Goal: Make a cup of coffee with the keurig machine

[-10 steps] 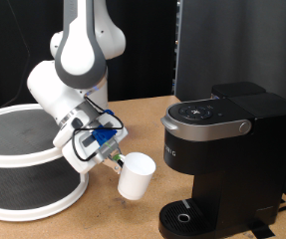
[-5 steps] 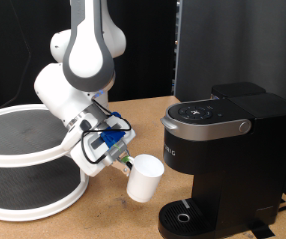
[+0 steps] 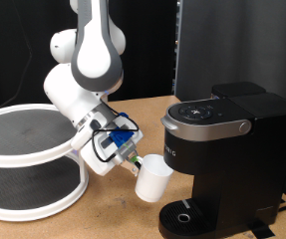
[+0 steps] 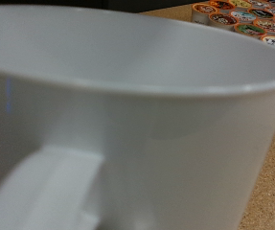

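You see a brown particleboard table [image 3: 103,214], a white two-tier round stand [image 3: 23,149], and dark panels [image 3: 232,40] behind

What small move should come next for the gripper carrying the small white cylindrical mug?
Probably ease the small white cylindrical mug further toward the exterior view's right and lower it. The gripper holds it tilted in the air, just short of the large boxy matte-black coffee maker, whose round drip tray under the spout has nothing on it.

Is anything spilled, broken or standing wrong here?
Nothing spilled or broken. The cup is tilted in the air, held by the gripper beside the keurig machine, left of the drip tray; it is carried, not fallen.
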